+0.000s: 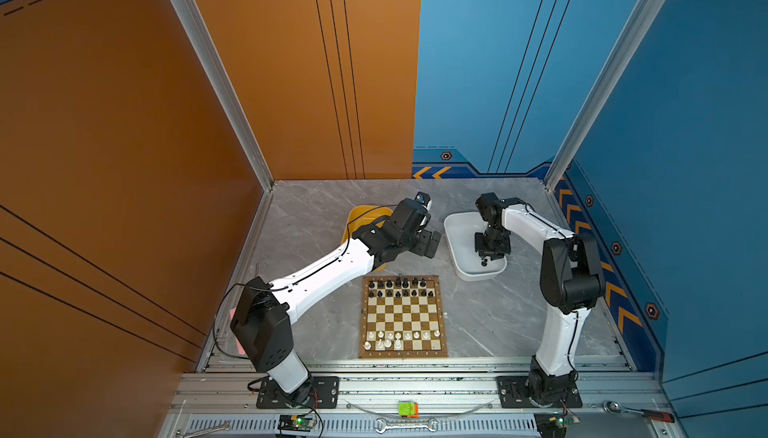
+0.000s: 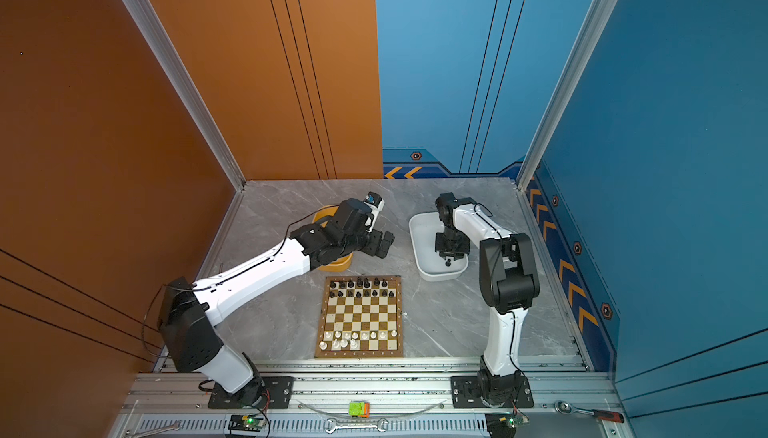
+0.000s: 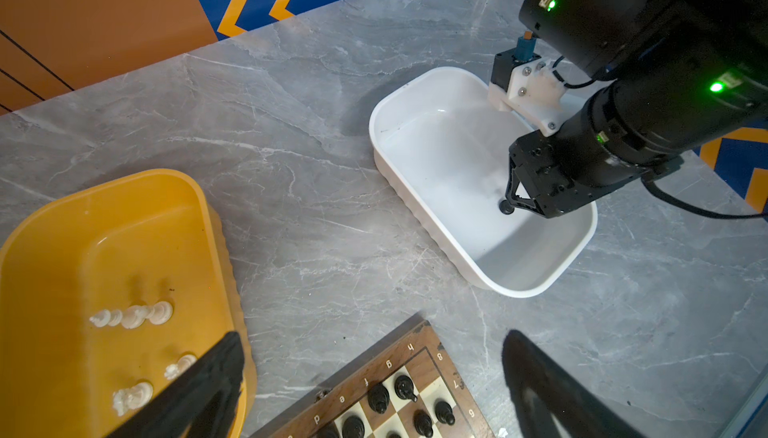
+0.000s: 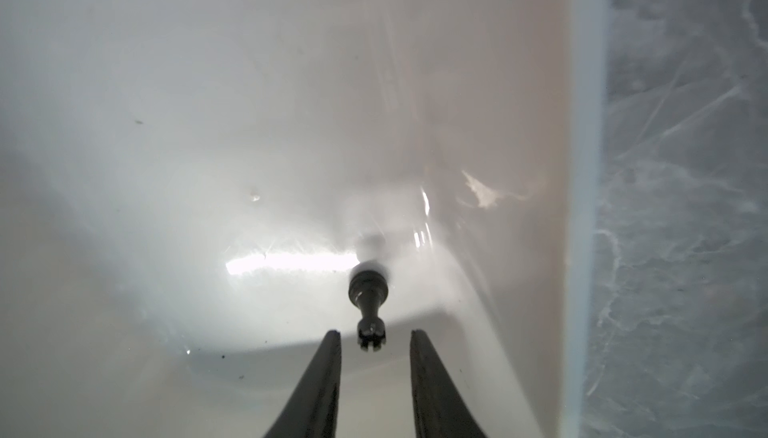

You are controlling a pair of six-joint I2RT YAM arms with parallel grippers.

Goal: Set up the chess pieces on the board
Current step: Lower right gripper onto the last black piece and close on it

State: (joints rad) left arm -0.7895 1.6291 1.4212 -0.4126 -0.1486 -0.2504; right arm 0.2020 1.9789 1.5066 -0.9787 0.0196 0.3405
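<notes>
Now: your right gripper (image 4: 375, 332) stands narrowly parted, one finger on each side of the black rook's (image 4: 369, 286) top (gaps show on both sides), inside the white tub (image 4: 584, 166). Your left gripper (image 3: 372, 338) hangs wide, holding nothing, near the yellow tub (image 3: 124, 216). On the board (image 1: 402, 311), black pieces (image 1: 397, 288) stand on the far rows and white pieces (image 1: 390, 338) on the near rows.

A black chess piece (image 2: 448, 263) sits at the tips of the right fingers (image 2: 446, 256), inside a white tub (image 2: 424, 245) on the bench (image 2: 457, 324).
</notes>
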